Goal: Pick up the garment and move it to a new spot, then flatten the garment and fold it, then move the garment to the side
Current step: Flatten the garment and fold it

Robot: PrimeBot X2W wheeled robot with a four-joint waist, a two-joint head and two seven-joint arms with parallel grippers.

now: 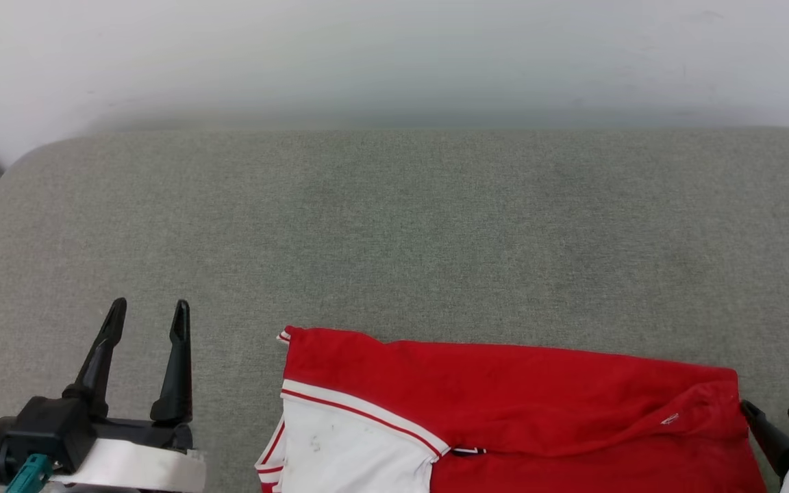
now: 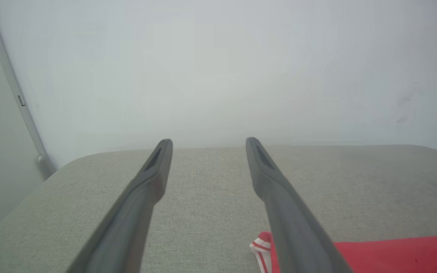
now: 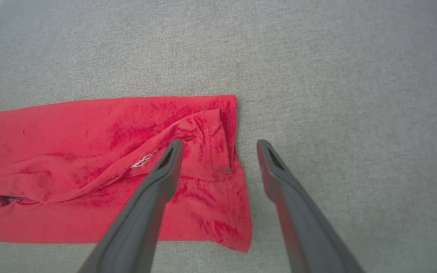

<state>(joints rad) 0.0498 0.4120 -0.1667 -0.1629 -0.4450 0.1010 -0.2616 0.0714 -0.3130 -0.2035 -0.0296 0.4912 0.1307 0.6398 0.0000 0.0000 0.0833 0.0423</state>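
Note:
The garment (image 1: 504, 404) is a red shirt with a white, red-striped sleeve, lying folded and flat at the near edge of the grey cushion. My left gripper (image 1: 149, 313) stands open to the left of it, apart from the cloth; in the left wrist view the garment's striped corner (image 2: 262, 246) and red cloth show on either side of my right finger. My right gripper (image 1: 774, 411) is open at the garment's right edge. In the right wrist view the right gripper (image 3: 218, 144) hovers over that edge of the garment (image 3: 89, 151), with nothing held between its fingers.
A grey fabric cushion (image 1: 394, 233) stretches far beyond the garment, with a rounded far-left corner. A white wall (image 1: 394, 55) rises behind it. A grey pipe (image 2: 17, 98) runs along the wall at the left.

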